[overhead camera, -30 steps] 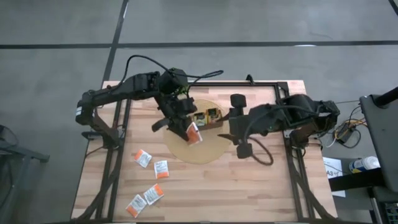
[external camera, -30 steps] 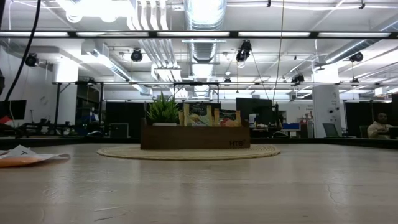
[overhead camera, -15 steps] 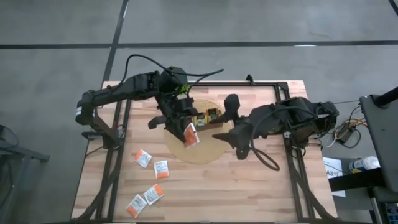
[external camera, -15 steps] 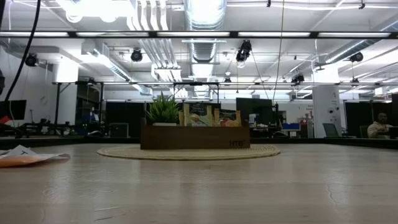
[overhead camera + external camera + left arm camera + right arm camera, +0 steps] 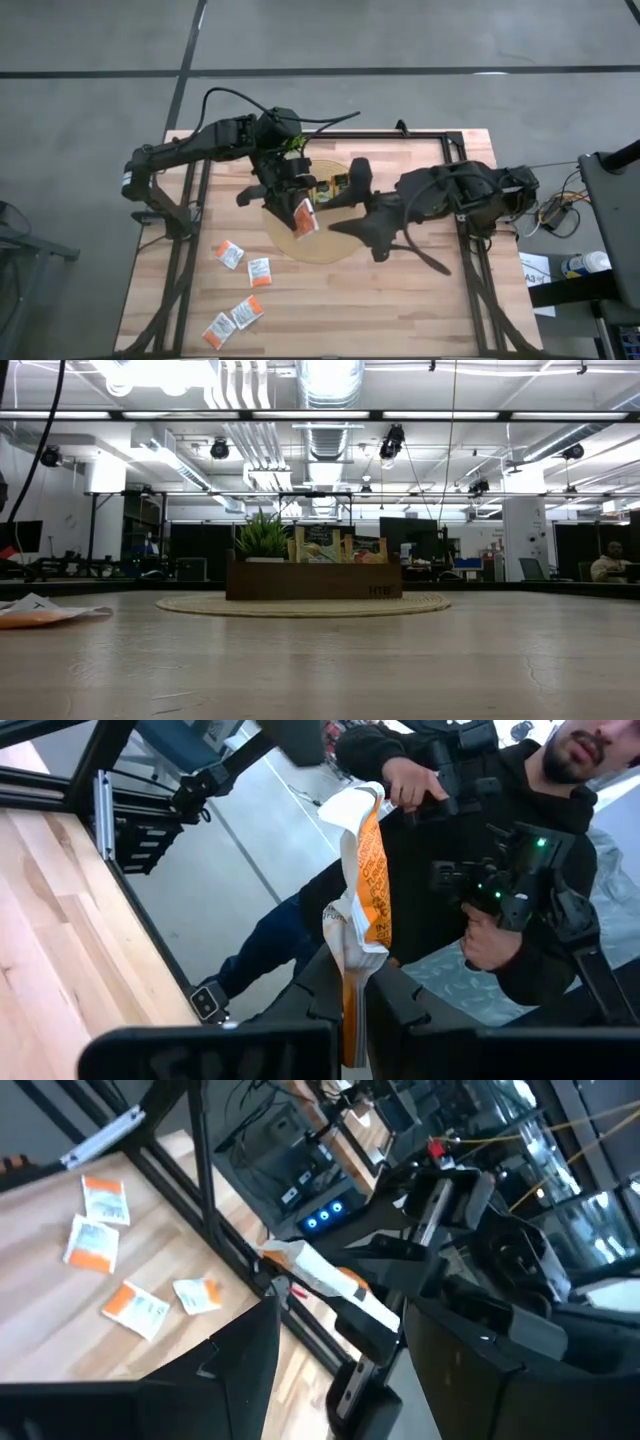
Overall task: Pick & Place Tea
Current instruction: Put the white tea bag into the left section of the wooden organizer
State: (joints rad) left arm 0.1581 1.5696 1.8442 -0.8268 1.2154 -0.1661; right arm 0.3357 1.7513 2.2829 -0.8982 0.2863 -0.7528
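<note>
A white-and-orange sachet (image 5: 304, 216) is held clamped in the left gripper (image 5: 290, 200), its fingers shut tight on one edge, and it is carried in the air above the near-left part of the round woven mat (image 5: 330, 250). In the left wrist view the sachet (image 5: 358, 910) is seen standing up from between the fingers, long axis running straight out from the grip, free end drooping slightly; a person (image 5: 520, 850) with hand controllers is in the room behind it. The right gripper (image 5: 352, 205) is presented just beside it, jaws spread wide and nothing held, and the sachet (image 5: 320, 1280) is framed ahead between its own two fingers in the right wrist view. So the sachet lies directly toward the left arm from the open right gripper, with a small gap between, and a hand-over looks likely: that free end would have to be brought between the open jaws. The brown tray (image 5: 338, 188), already stocked, sits behind both on the mat. Four more sachets (image 5: 245, 290) are left lying on the table (image 5: 420, 310), well apart toward the near-left corner.
</note>
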